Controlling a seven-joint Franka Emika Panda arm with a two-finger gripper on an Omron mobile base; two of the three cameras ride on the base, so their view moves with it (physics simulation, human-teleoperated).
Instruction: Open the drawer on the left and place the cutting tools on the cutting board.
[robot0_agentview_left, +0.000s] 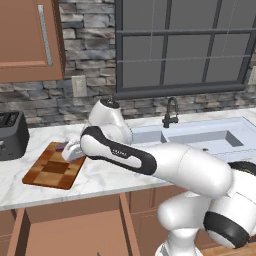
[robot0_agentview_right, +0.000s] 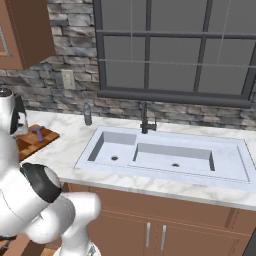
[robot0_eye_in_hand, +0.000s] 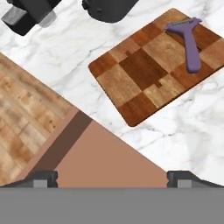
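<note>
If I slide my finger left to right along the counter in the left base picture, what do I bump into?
Black toaster → checkered cutting board → the robot's white arm → black faucet → sink.

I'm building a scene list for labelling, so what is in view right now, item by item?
cutting board: one, checkered brown, on the counter left of the sink.
purple tool: one, lying on the board.
drawer: one, reddish-brown, pulled open below the counter.
toaster: one, black, left of the board.
sink: one, pale, double basin, with a dark faucet.
bottle: one, small, by the wall.
gripper: one, dark fingertips, open above the drawer edge.
</note>
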